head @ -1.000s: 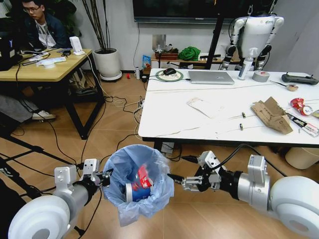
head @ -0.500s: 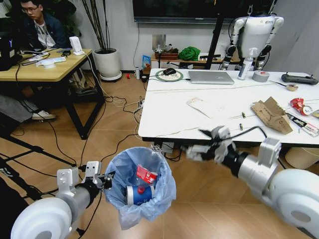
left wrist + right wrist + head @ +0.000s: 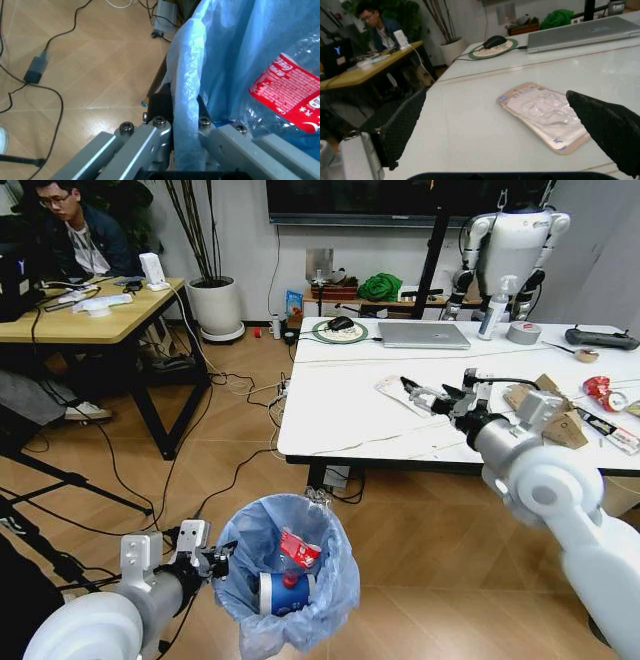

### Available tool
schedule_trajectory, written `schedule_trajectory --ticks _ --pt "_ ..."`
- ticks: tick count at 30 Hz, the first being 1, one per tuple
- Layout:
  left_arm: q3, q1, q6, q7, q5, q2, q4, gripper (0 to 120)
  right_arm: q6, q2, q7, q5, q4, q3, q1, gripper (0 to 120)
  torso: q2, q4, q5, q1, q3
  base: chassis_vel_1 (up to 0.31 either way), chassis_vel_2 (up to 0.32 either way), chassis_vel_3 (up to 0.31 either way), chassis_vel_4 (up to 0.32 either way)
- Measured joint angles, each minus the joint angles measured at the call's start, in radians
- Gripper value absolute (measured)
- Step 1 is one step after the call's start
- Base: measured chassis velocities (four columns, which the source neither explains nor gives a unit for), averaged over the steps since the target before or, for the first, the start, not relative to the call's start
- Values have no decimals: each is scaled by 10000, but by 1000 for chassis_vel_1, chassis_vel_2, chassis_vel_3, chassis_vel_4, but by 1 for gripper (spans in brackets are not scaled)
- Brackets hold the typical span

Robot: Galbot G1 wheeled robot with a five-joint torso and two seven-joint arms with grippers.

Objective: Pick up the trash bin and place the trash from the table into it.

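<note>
The right end effector (image 3: 437, 398) has risen from beside the trash bin (image 3: 288, 578), gripped by the left end effector (image 3: 205, 561), and hovers open and empty over the counter (image 3: 340, 415) near a flat packet (image 3: 545, 114).

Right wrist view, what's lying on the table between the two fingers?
A flat clear blister pack with a tan backing lies on the white table, framed by the right gripper's open fingers.

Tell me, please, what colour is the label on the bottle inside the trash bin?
Red with white lettering, clearest in the left wrist view.
</note>
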Motion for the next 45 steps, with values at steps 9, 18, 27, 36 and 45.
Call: schedule_trajectory --ticks 9,18,27,36,45 --pt "16 -68 -1 -11 -5 98 0 0 -55 18 -489 -766 -1219 -117 304 100 0 -2 1 0 0 0 0 0 0" --pt "43 -190 0 -27 -89 221 0 0 -95 383 747 1038 -1768 -356 703 100 0 -4 2 -2 0 0 0 0 0" --pt "-35 -221 0 -22 -236 386 -1 0 113 1145 1850 2620 -2575 -525 1459 100 2 -3 0 -2 -1 0 0 0 0" --pt "-221 -249 0 -22 -279 572 -1 0 179 1597 1925 2080 -3262 -711 1695 94 2 -2 0 -2 -1 0 0 0 0" --pt "-317 -264 0 34 -289 696 -1 0 197 1925 1762 1628 -3781 -772 1824 71 2 -1 1 -1 0 0 0 0 0"
